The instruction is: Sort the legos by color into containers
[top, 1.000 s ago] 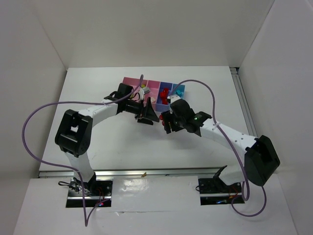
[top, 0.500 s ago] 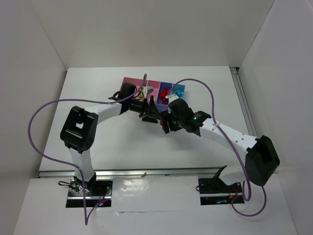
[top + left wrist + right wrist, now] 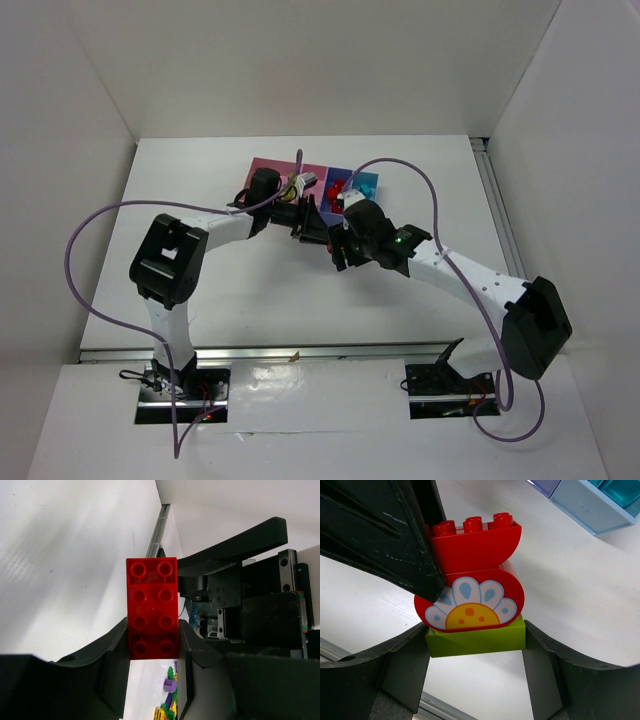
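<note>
A lego clump hangs above the table between both grippers. My right gripper (image 3: 475, 645) is shut on its lime green brick (image 3: 477, 639), which carries a red flower-printed brick (image 3: 470, 600) and a red studded brick (image 3: 472, 542). My left gripper (image 3: 152, 645) is shut on that red brick (image 3: 151, 607), one black finger (image 3: 385, 530) overlapping it. From above, the left gripper (image 3: 318, 228) and right gripper (image 3: 338, 250) meet just in front of the containers (image 3: 268, 170). Red legos (image 3: 338, 188) lie in the periwinkle bin and cyan legos (image 3: 366, 185) in the light blue bin.
Mixed green, yellow and purple pieces (image 3: 169, 700) lie below the left jaws, on a white surface. The light blue bin (image 3: 590, 505) is close by at the right wrist view's upper right. A metal rail (image 3: 495, 210) edges the table's right side.
My left gripper moved right to the clump and closed on its red brick. The right gripper held the clump and barely moved.
</note>
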